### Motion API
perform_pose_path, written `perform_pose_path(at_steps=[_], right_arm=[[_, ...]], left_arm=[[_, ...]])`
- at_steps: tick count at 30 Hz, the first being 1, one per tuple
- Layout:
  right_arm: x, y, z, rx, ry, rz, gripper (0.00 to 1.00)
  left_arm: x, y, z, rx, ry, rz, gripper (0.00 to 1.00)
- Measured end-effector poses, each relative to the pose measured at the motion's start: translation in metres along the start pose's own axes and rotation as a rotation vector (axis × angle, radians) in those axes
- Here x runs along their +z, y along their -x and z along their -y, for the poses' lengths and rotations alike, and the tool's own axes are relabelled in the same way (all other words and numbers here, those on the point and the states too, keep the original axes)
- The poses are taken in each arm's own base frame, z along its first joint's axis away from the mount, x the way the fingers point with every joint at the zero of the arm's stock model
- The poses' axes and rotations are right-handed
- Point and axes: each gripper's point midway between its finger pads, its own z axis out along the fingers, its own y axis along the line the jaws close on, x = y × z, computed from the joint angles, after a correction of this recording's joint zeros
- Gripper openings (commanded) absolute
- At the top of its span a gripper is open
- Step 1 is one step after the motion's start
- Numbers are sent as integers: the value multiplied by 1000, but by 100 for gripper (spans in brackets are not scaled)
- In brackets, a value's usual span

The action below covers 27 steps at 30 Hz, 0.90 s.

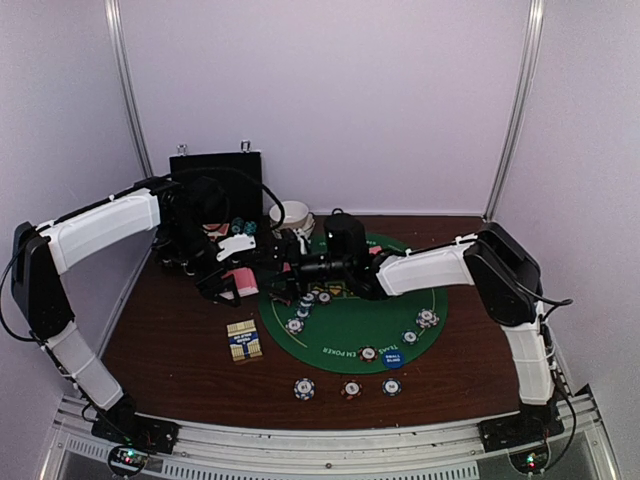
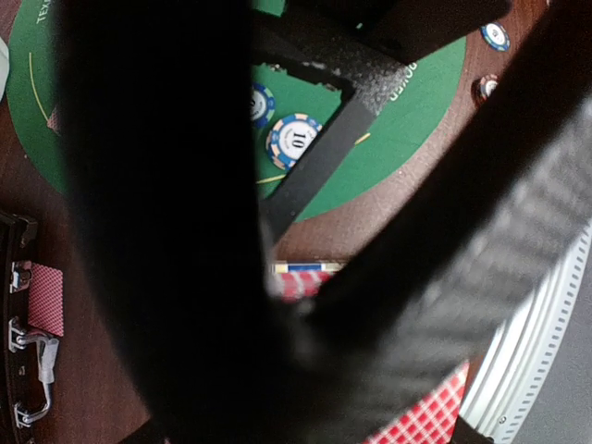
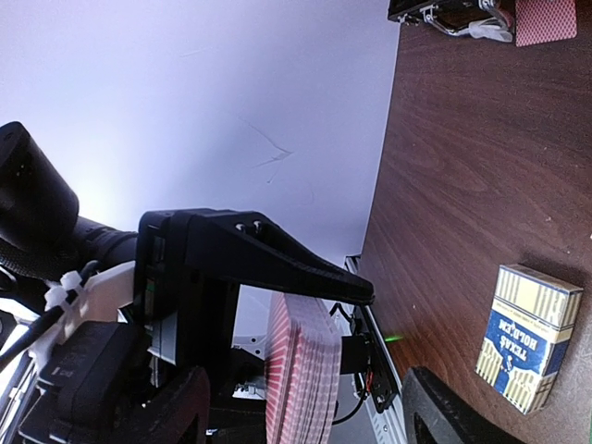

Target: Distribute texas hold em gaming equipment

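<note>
My left gripper is shut on a deck of pink-backed cards and holds it above the table, left of the green poker mat. In the right wrist view the deck stands on edge under a black left finger. My right gripper is open, its fingers just to the right of the deck without touching it. In the left wrist view red-checked card backs show behind dark blurred fingers. Striped chips lie on the mat, with a blue disc at its front.
A card box lies left of the mat and also shows in the right wrist view. Three chips sit in front of the mat. An open black case and white bowls stand at the back. One card lies by the case.
</note>
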Motion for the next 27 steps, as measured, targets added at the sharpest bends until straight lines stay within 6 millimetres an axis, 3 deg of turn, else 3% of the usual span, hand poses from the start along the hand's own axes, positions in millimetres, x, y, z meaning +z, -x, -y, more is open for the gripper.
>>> perform_pose_path(at_steps=[17, 27], right_arm=[[33, -15, 10, 14, 0, -82, 73], [41, -16, 19, 26, -32, -107, 64]], left_arm=[[-1, 2, 1, 1, -7, 8, 0], [-1, 2, 1, 0, -9, 9, 0]])
